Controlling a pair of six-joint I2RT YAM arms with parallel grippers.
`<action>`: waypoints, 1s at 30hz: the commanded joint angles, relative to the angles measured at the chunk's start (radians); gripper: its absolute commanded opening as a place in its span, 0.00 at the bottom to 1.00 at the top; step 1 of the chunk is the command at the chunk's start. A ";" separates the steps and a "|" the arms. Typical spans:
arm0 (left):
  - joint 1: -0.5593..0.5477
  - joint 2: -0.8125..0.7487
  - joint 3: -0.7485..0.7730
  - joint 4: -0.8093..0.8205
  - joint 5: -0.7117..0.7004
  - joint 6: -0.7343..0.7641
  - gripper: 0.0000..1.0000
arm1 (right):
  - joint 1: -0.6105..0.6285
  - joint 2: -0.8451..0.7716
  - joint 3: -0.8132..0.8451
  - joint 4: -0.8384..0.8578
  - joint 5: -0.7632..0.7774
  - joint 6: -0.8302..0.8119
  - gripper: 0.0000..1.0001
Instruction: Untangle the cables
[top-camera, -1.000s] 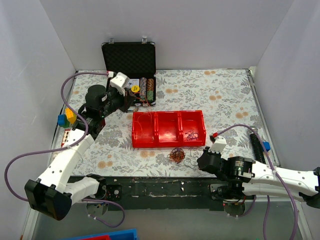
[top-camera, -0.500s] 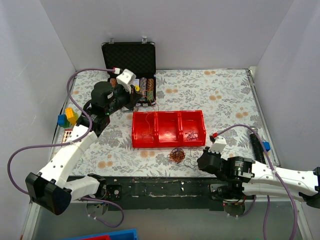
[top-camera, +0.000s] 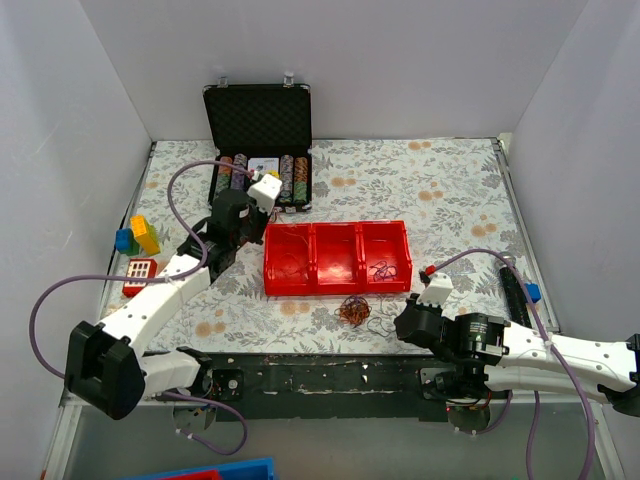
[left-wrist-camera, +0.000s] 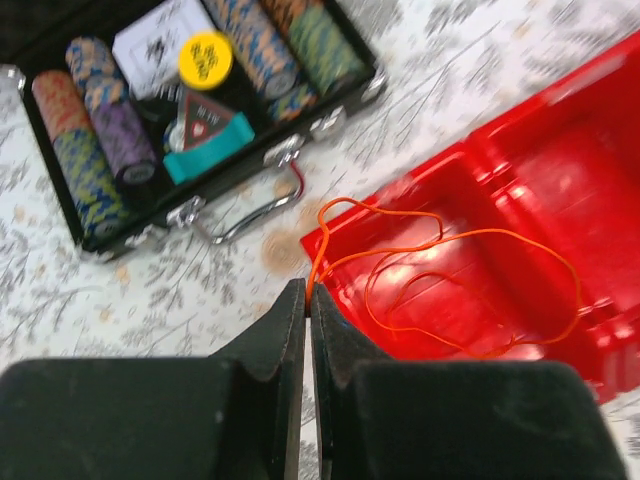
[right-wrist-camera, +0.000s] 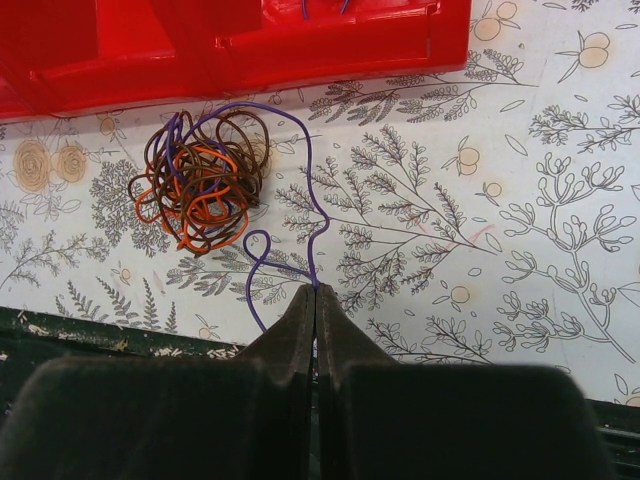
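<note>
Orange wire (left-wrist-camera: 440, 228), clenched in our left end effector (left-wrist-camera: 307, 290), has travelled to the red tray (left-wrist-camera: 560, 90): one strand freed, we judge. Right end effector (right-wrist-camera: 316, 288) clamps a purple wire (right-wrist-camera: 312, 200); the clump (right-wrist-camera: 200, 180) lies just ahead.

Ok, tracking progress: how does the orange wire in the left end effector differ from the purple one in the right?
The orange wire lies in the red tray; the purple wire lies on the table. The orange wire loops free; the purple wire runs into the clump. Shared: left end effector and right end effector each pinch one, shut.
</note>
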 joint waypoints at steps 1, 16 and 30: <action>-0.011 -0.004 -0.031 0.042 -0.165 0.094 0.00 | 0.006 0.005 0.023 0.000 0.036 0.012 0.01; -0.188 0.054 -0.114 0.091 -0.276 0.199 0.00 | 0.005 0.011 0.038 -0.020 0.033 0.024 0.01; -0.251 0.255 -0.099 0.075 -0.219 0.116 0.00 | 0.005 0.022 0.041 -0.023 0.025 0.035 0.01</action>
